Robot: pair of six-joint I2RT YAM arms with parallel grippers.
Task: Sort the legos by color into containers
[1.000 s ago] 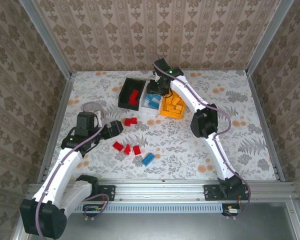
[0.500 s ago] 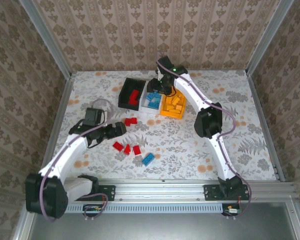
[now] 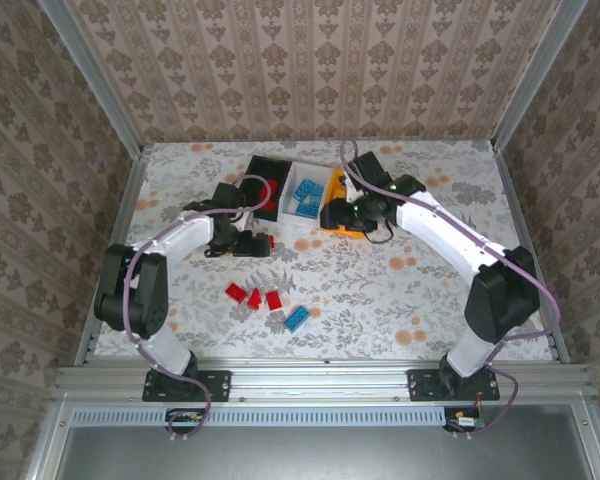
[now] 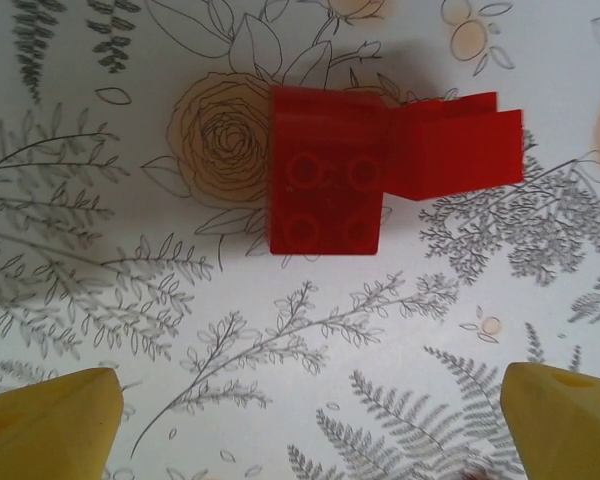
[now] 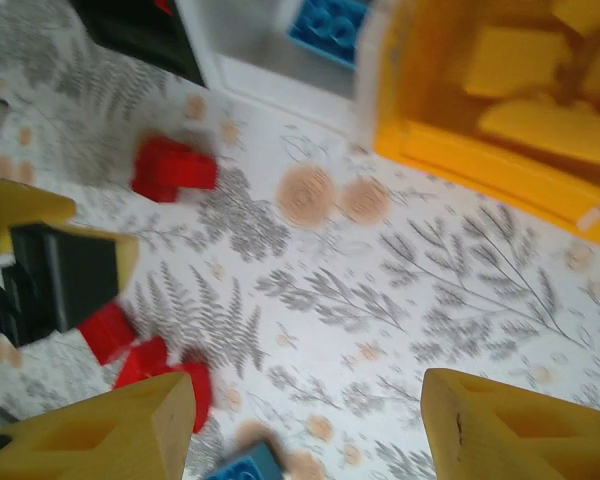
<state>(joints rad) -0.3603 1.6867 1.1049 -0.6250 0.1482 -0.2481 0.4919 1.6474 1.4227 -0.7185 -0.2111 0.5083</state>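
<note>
My left gripper (image 4: 306, 400), spread wide, hangs over two red studded plastic bricks (image 4: 385, 170), seemingly touching, left of tabletop (image 3: 400, 290) centre; next: descend, pinch one

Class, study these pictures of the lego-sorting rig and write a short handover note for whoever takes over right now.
Left gripper: fingers open, empty, over two red bricks lying together on the table.
Right gripper: fingers open, empty, near the orange bin.
Done: a red brick in the black bin, blue bricks in the white bin, orange bricks in the orange bin.
To do: the red pair, three more red bricks and one blue brick, all loose on the table.
</note>
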